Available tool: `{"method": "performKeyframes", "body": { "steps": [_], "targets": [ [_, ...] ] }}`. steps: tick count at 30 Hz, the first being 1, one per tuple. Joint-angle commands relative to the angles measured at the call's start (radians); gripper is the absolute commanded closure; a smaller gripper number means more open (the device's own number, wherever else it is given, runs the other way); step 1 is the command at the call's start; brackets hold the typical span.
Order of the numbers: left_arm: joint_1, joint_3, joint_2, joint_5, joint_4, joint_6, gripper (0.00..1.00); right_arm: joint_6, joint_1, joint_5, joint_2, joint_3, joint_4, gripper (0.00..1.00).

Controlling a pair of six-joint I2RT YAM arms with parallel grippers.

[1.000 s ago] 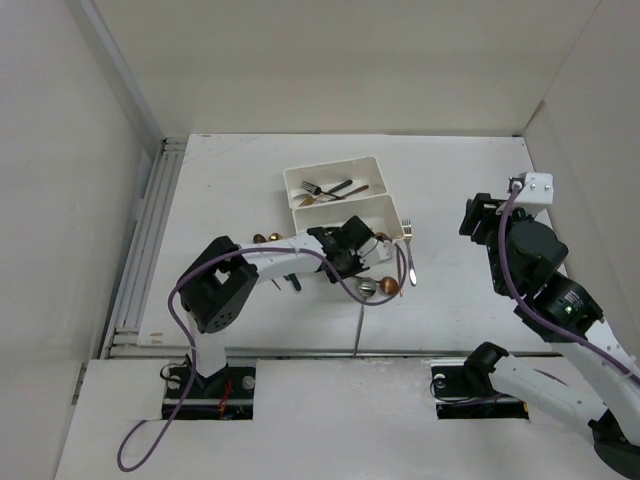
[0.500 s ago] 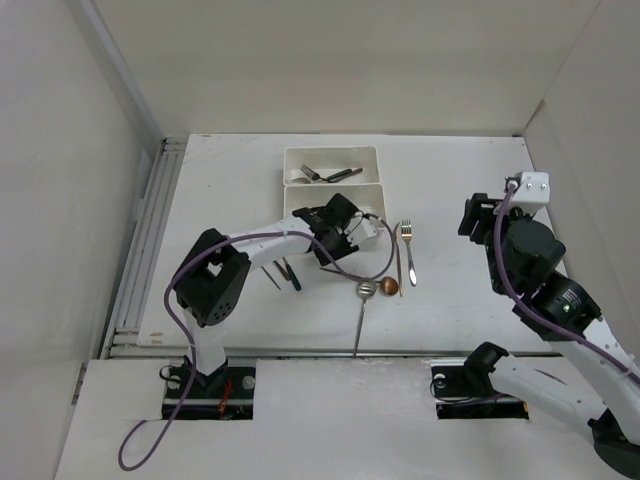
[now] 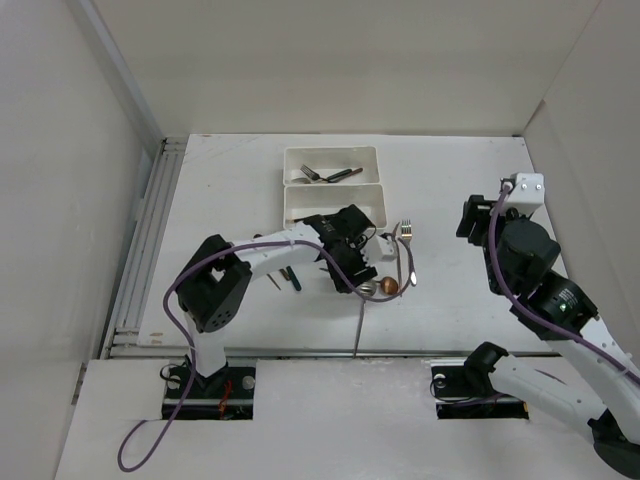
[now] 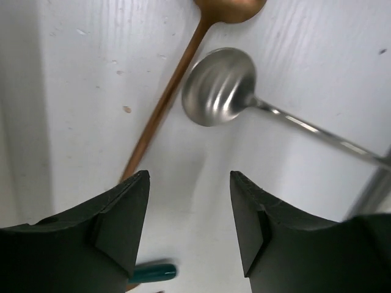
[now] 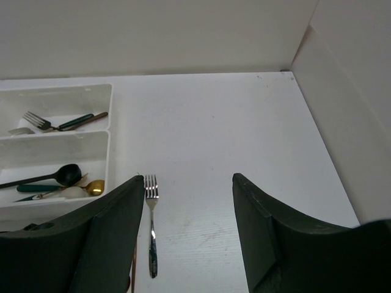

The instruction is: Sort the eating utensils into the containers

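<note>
Two white trays stand at mid table: the far tray (image 3: 330,151) holds forks (image 3: 322,175), and the near tray (image 3: 290,207) is partly hidden by my left arm. In the right wrist view the near tray (image 5: 107,165) holds a black spoon (image 5: 61,175) and a gold spoon (image 5: 94,186). My left gripper (image 3: 357,268) is open and empty just above the table, by a silver spoon (image 4: 220,85) and a copper spoon (image 4: 165,104). A silver fork (image 3: 407,250) lies to their right. My right gripper (image 3: 478,215) is open, empty and raised at the right.
A green-handled utensil (image 3: 292,278) and a thin copper one (image 3: 274,281) lie on the near side of my left forearm. The green tip shows in the left wrist view (image 4: 153,272). White walls close in the table on the left, back and right.
The two trays were skewed a second ago and now sit square and further back. My left gripper went over the near tray, then came back down by the two spoons. The right arm barely moved.
</note>
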Motion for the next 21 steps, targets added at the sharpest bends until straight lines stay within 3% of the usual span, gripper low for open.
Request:
{"method": "performKeyframes", "body": {
  "steps": [1,4,5,13,21],
  "targets": [
    [0.005,0.016,-0.056,0.115,-0.032,-0.274,0.48,0.011,0.006,0.006,-0.01,0.012,0.004,0.35],
    [-0.006,-0.026,-0.056,0.14,-0.009,-0.508,0.44,0.037,0.006,0.006,-0.01,0.012,-0.008,0.35],
    [-0.006,-0.036,-0.056,0.14,0.0,-0.54,0.36,0.037,0.006,0.006,-0.01,0.012,-0.022,0.35],
    [-0.104,-0.056,-0.024,0.022,0.02,-0.68,0.35,0.084,0.006,-0.006,-0.001,0.021,-0.117,0.35],
    [-0.198,-0.044,0.133,-0.139,0.031,-0.736,0.32,0.135,0.006,0.05,-0.093,0.021,-0.168,0.35]
  ]
}}
